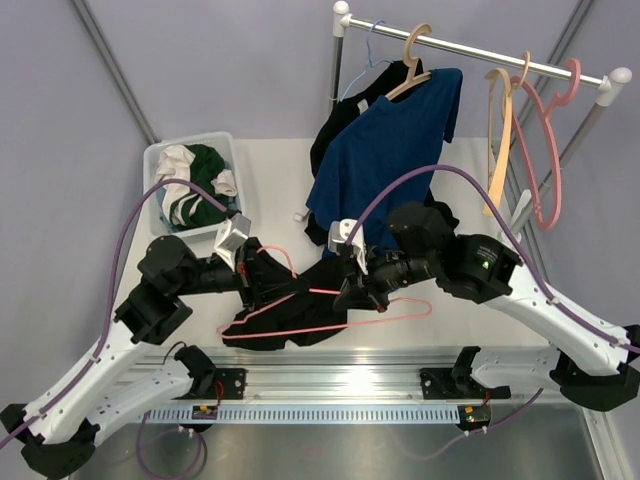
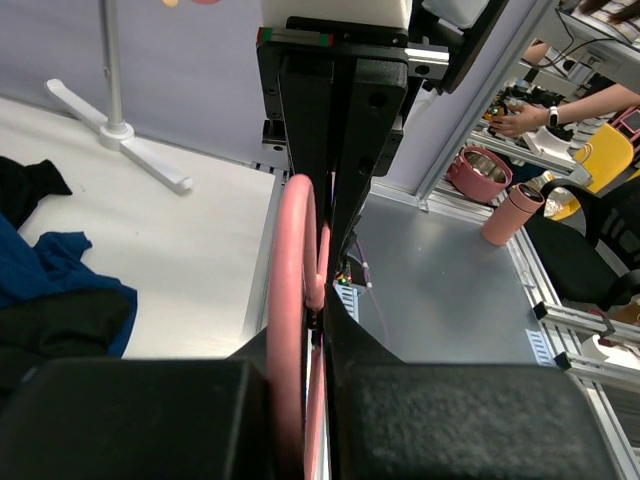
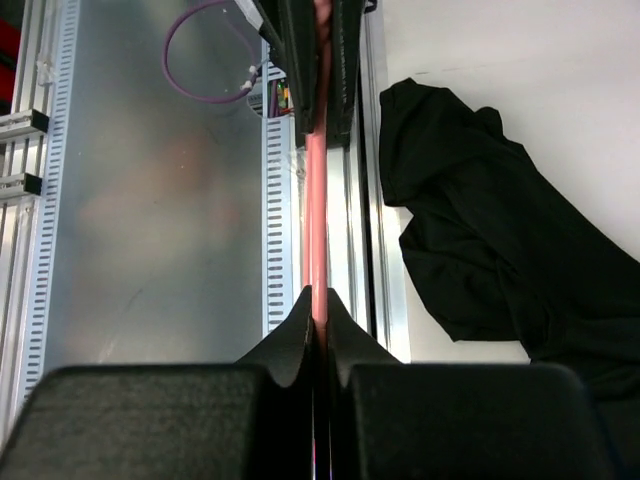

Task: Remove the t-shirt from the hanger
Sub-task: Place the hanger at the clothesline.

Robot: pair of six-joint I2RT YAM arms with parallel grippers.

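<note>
A pink hanger (image 1: 300,330) is held up above the table, between my two grippers. The black t-shirt (image 1: 290,305) lies beneath it in a crumpled heap. My left gripper (image 1: 262,268) is shut on the hanger's curved hook end. In the left wrist view the pink hanger (image 2: 290,260) runs between the closed tips of the left gripper (image 2: 322,320). My right gripper (image 1: 362,290) is shut on the hanger's thin bar (image 3: 316,220). The right gripper (image 3: 318,300) pinches it, with the black t-shirt (image 3: 480,220) lying below it.
A clothes rack (image 1: 520,62) stands at the back right. It carries a blue t-shirt (image 1: 385,160) on a wooden hanger, plus bare pink hangers (image 1: 545,150). A white basket (image 1: 160,160) of clothes sits at the back left. The rack's foot (image 2: 130,140) rests on the table.
</note>
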